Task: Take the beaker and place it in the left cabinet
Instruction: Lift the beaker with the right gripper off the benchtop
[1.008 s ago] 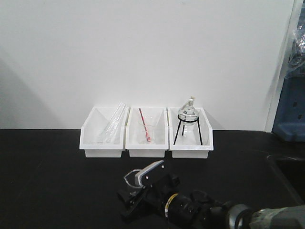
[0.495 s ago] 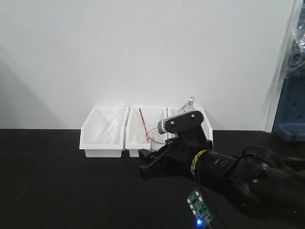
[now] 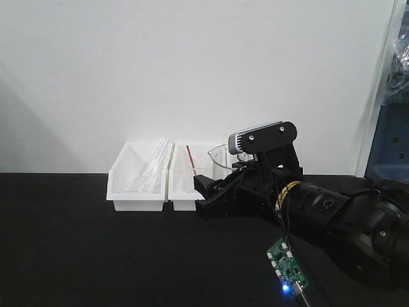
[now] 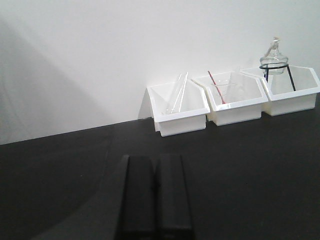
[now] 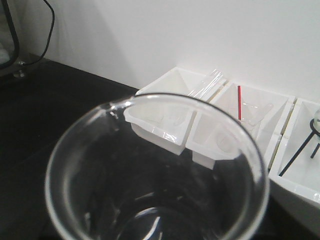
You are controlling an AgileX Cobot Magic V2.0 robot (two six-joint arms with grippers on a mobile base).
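Beaker (image 3: 218, 158) up off the bench (image 3: 77, 243), cabinet trip not yet made
The right gripper (image 3: 211, 192) clamps its lower part, holding it before the white bins (image 3: 131, 188) at the bench's back edge. The left gripper (image 4: 152, 195) hangs empty, jaws pressed together. Picking looks done; no cabinet is in sight, so carrying and placing remain.

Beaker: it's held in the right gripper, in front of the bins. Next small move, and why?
Probably back it away from the white bins, keeping it upright, before swinging left. The beaker sits in the right gripper close in front of them, and no cabinet shows in any view.
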